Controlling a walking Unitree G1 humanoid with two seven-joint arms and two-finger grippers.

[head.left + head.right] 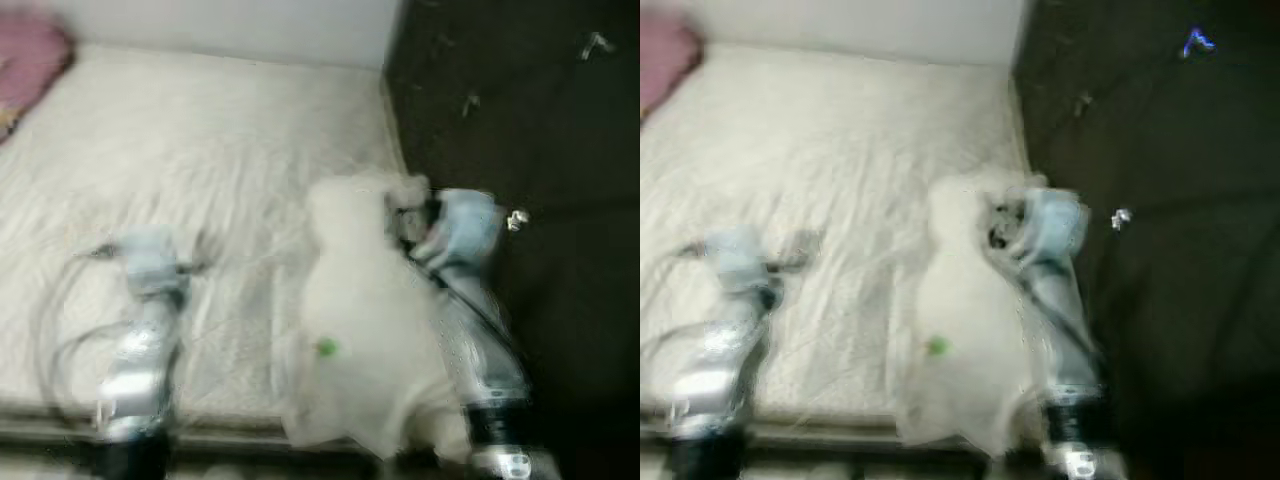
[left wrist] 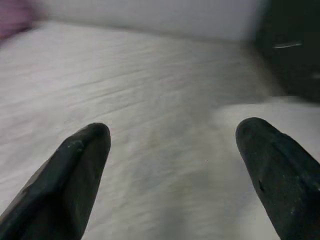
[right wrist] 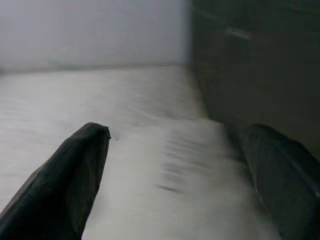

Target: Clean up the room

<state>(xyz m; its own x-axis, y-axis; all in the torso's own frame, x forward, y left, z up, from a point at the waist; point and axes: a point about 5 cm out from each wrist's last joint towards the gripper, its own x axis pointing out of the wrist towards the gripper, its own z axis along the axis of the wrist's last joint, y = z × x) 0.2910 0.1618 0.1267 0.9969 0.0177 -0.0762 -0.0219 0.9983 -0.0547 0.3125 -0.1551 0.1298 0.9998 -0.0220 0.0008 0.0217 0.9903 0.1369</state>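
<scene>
Bed (image 1: 200,150) bears white cloth (image 1: 355,330) lengthwise toward wall.

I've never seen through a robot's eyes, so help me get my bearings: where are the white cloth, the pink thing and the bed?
white cloth (image 1: 355,330), left eye view, middle of the crumpled fabric.
pink thing (image 1: 28,60), left eye view, its blurred centre at the bed's far corner.
bed (image 1: 200,150), left eye view, bare sheet.
</scene>
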